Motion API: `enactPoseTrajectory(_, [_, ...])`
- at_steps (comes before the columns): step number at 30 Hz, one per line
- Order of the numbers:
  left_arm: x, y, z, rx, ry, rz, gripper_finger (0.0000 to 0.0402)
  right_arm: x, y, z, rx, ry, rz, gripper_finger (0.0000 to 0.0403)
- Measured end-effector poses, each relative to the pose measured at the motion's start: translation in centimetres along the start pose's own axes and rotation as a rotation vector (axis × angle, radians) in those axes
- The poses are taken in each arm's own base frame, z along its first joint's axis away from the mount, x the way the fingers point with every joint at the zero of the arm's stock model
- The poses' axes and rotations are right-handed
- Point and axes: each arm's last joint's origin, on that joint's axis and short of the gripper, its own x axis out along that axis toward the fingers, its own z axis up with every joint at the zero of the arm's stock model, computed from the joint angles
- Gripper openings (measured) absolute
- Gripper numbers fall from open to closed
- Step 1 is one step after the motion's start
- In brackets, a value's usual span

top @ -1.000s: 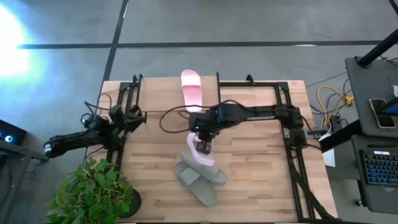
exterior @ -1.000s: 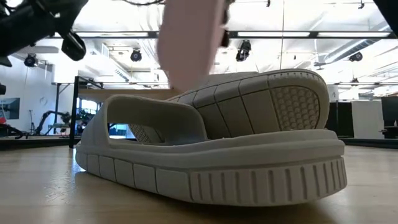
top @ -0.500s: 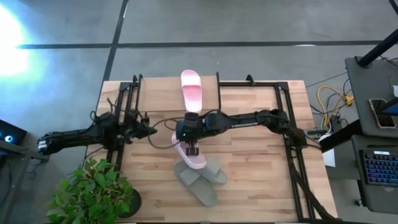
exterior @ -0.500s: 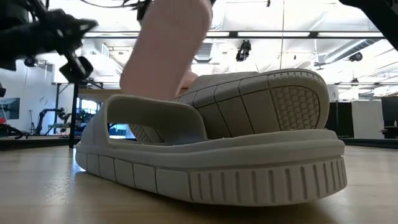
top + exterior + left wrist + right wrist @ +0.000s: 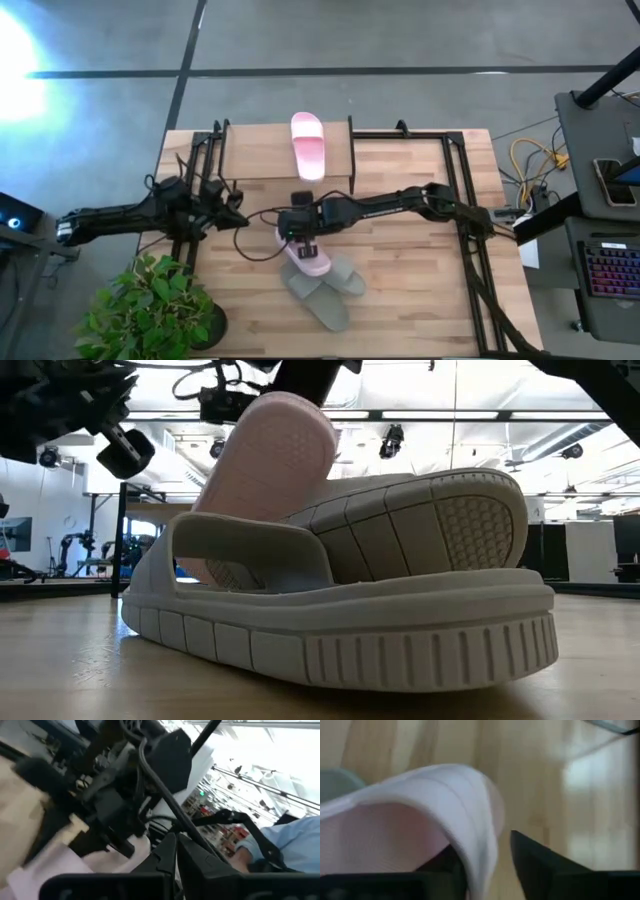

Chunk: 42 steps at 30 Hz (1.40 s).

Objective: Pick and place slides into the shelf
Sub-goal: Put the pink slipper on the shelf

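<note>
One pale pink slide [image 5: 307,145] lies on the shelf's [image 5: 250,150] plank top. The second pink slide [image 5: 306,256] [image 5: 268,470] leans tilted, sole outward, against the two stacked grey-green slides [image 5: 322,290] [image 5: 340,610] on the table. My right gripper [image 5: 302,238] [image 5: 485,845] hovers over it, open, with its fingers either side of the strap's edge. At the table's left my left gripper [image 5: 238,218] [image 5: 176,845] is shut and holds nothing. My right gripper stands open about the pink slide's strap edge [image 5: 472,820], coming slanting down from above. One finger sits inside under the strap, mostly hidden by it; the other finger [image 5: 545,865] is outside, with bare table showing between it and the strap. I cannot tell whether the inner finger touches.
Black metal frames [image 5: 460,190] run along the table's left and right sides. A potted plant [image 5: 150,310] stands at the near left corner. Cables [image 5: 265,200] trail across the table between the arms. Bare wood lies right of the slides.
My right gripper has sunk and gone toward the table's left with the pink slide. The slide, hanging clear before, has come down and tipped to lean on the grey-green slides. My left arm has reached out toward the table's middle.
</note>
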Motion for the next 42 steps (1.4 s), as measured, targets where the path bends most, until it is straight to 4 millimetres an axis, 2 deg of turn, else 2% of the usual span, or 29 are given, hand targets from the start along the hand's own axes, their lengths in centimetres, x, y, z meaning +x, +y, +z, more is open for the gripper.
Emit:
enactPoseTrajectory(4, [0.1, 0.1, -0.2, -0.110, 0.050, -0.027, 0.0000, -1.8, -0.6, 0.6, 0.023, -0.016, -0.040, 0.0199])
enactPoseTrajectory(8, [0.2, 0.4, -0.7, -0.123, 0.087, -0.036, 0.0000, -4.8, -1.1, 1.6, 0.028, -0.046, -0.015, 0.0231])
enactPoseTrajectory(12, [0.2, 0.6, -0.8, -0.118, 0.095, -0.033, 0.0000, -8.7, -1.3, 1.9, 0.056, -0.045, -0.001, 0.0239])
enactPoseTrajectory(16, [0.5, 0.9, -0.8, -0.084, 0.117, -0.015, 0.0000, -13.6, -2.2, 1.6, 0.154, -0.050, -0.042, 0.0239])
enactPoseTrajectory(20, [1.3, 1.3, -0.6, -0.046, 0.166, 0.117, 0.0000, -18.4, -3.3, 0.3, 0.296, -0.059, -0.150, 0.0240])
enactPoseTrajectory(23, [2.4, 0.8, 0.5, 0.027, 0.233, 0.189, 0.0000, -20.7, -3.8, -1.1, 0.405, -0.030, -0.180, 0.0240])
enactPoseTrajectory(26, [3.9, 0.2, 1.6, 0.113, 0.338, 0.254, 0.0000, -22.3, -3.9, -2.6, 0.499, 0.036, -0.228, 0.0240])
enactPoseTrajectory(29, [5.6, -0.7, 2.7, 0.197, 0.415, 0.291, 0.0000, -23.2, -3.6, -3.1, 0.562, 0.023, -0.245, 0.0240])
enactPoseTrajectory(34, [8.0, -0.9, 2.8, 0.262, 0.522, 0.454, 0.0000, -24.2, -3.3, -4.1, 0.605, 0.011, -0.270, 0.0240])
enactPoseTrajectory(38, [9.9, -2.0, 3.3, 0.370, 0.489, 0.620, 0.0000, -24.0, -2.6, -5.0, 0.575, 0.045, -0.271, 0.0240])
enactPoseTrajectory(42, [11.9, -4.2, 4.2, 0.553, 0.458, 0.862, 0.0000, -24.1, -1.7, -6.2, 0.533, 0.079, -0.261, 0.0240])
